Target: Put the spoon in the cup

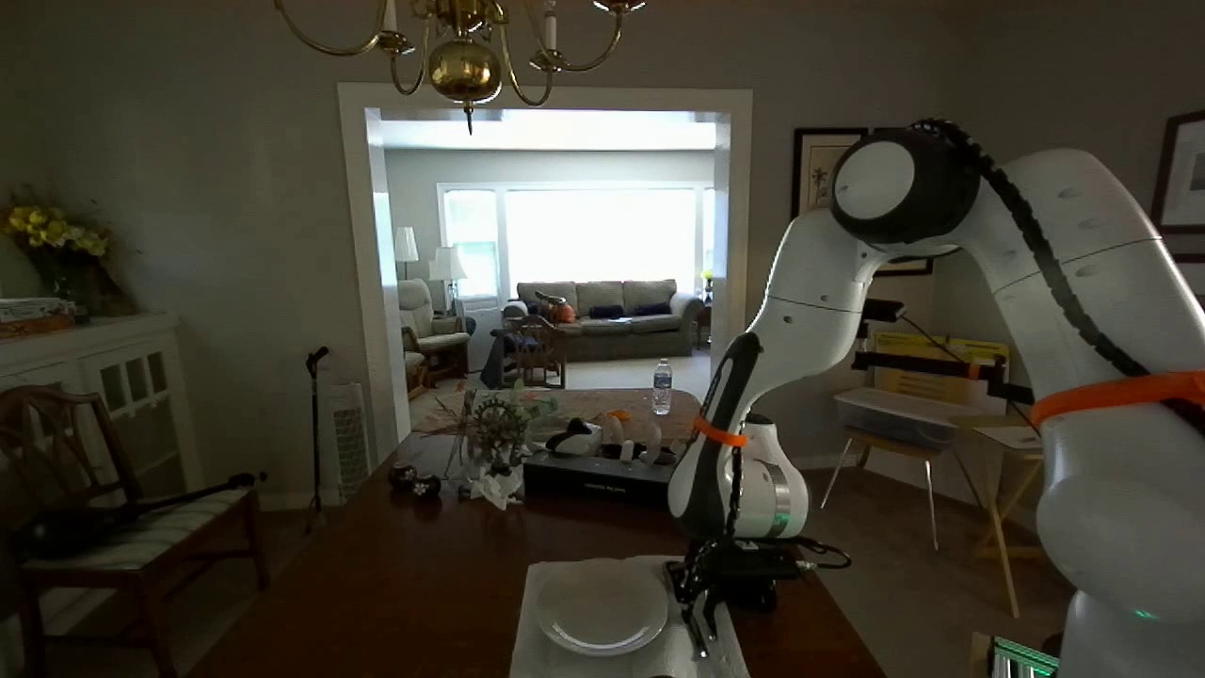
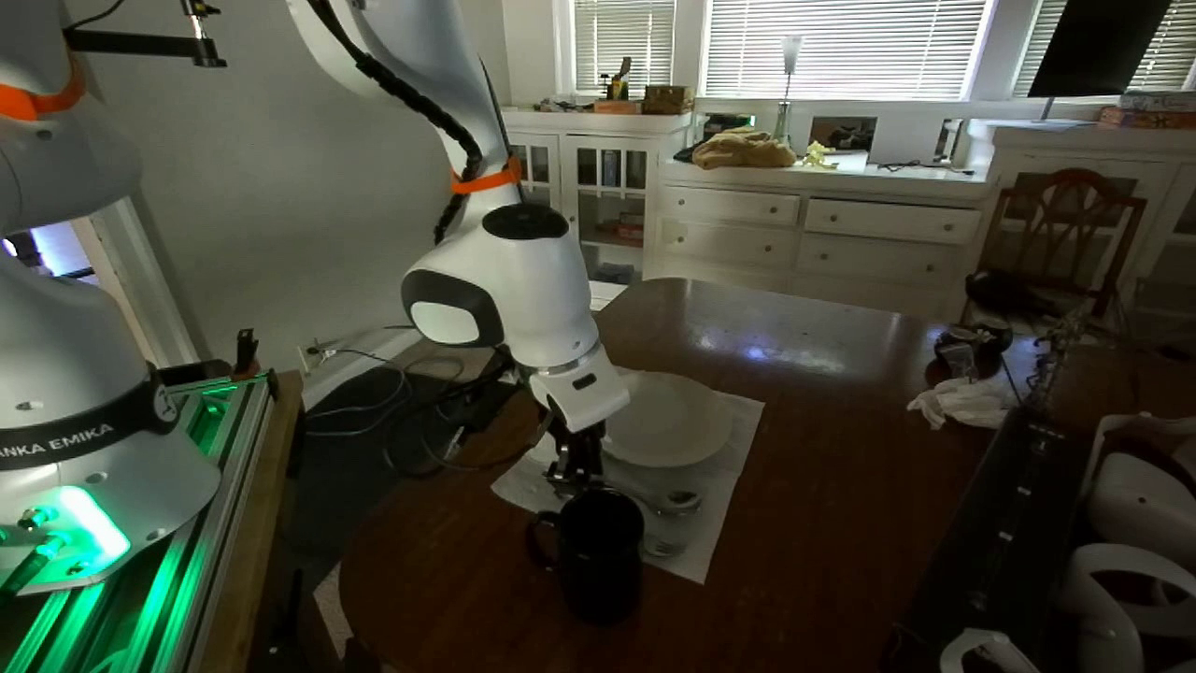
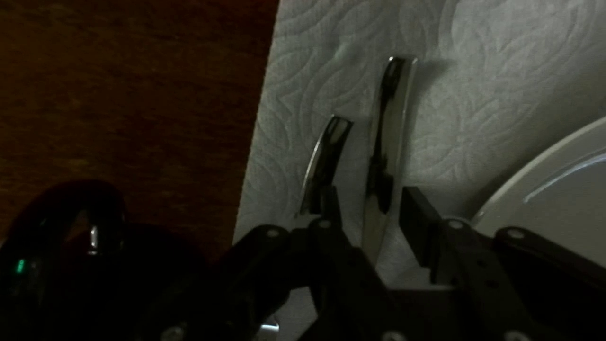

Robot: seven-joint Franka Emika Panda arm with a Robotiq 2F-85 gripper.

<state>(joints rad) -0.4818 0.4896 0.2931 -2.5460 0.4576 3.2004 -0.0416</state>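
The spoon point(image 2: 680, 502) lies on a paper towel, its silvery bowl showing beside the plate in an exterior view. In the wrist view its handle point(image 3: 390, 123) runs between the fingers. My gripper point(image 3: 371, 203) is open around that handle, a finger on each side, with gaps visible; it also shows low over the towel in both exterior views point(image 1: 701, 631) point(image 2: 572, 479). The cup point(image 2: 603, 570) is a black mug standing upright beside the towel, its handle towards the robot's base. The cup's dark handle point(image 3: 92, 196) also shows at the wrist view's lower left.
A fork point(image 2: 663, 545) lies beside the spoon, nearer the cup; its handle point(image 3: 326, 161) is just outside the left finger. A white plate point(image 2: 668, 421) is on the spoon's other side. The paper towel point(image 2: 738, 439) lies beneath. A black box point(image 1: 593, 485) stands farther down the table.
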